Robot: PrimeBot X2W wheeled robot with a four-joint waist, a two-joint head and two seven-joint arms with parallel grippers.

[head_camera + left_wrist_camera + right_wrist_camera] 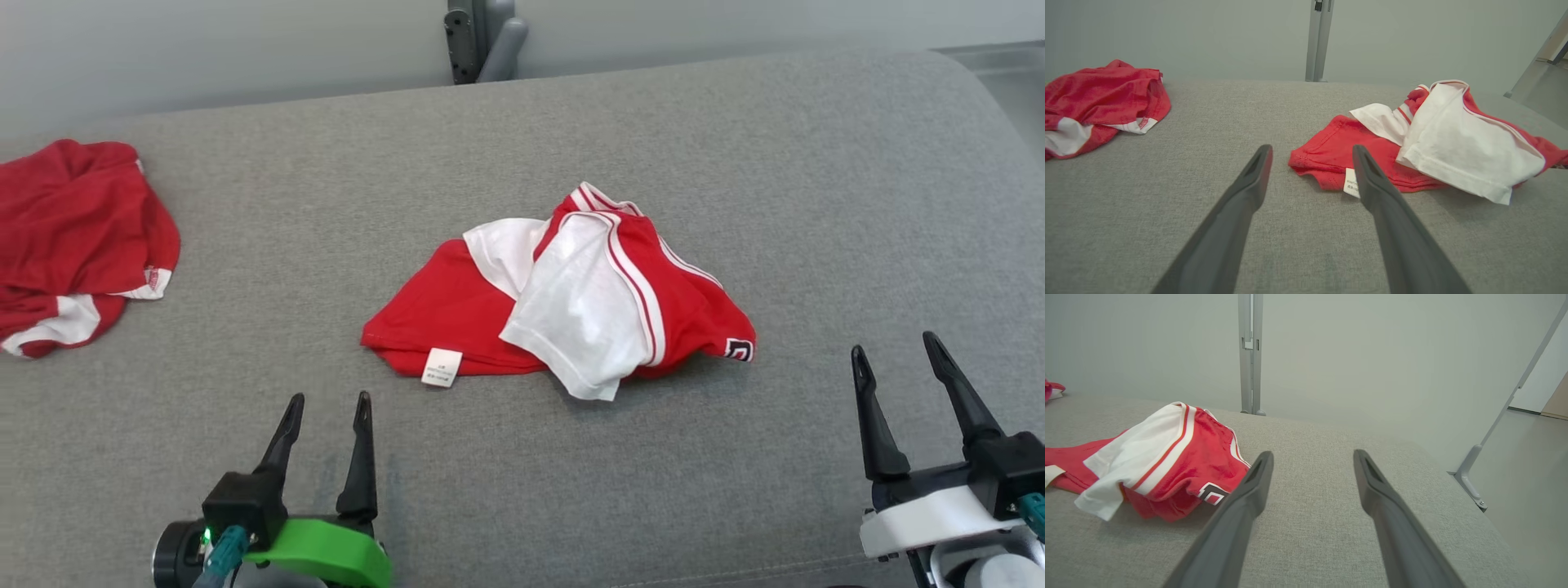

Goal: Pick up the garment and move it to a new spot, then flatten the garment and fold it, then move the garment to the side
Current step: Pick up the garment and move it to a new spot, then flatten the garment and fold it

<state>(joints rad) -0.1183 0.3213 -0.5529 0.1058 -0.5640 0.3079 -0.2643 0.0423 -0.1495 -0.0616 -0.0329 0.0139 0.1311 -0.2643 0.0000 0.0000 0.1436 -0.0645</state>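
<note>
A red and white garment (563, 294) lies crumpled in the middle of the grey cushion, a white label at its near left edge. My left gripper (329, 399) stands open at the lower left, short of the garment's left corner, nothing between its fingers. In the left wrist view the garment (1433, 143) lies ahead and right of the left gripper (1310, 153). My right gripper (894, 347) is open at the lower right, clear of the cloth. In the right wrist view the garment (1163, 461) sits left of the right gripper (1312, 457), with a black and white patch near the left finger.
A second red and white garment (73, 237) lies bunched at the cushion's far left, also in the left wrist view (1102, 102). A grey post (482, 37) stands behind the cushion. The cushion's right edge (1453, 490) drops to the floor.
</note>
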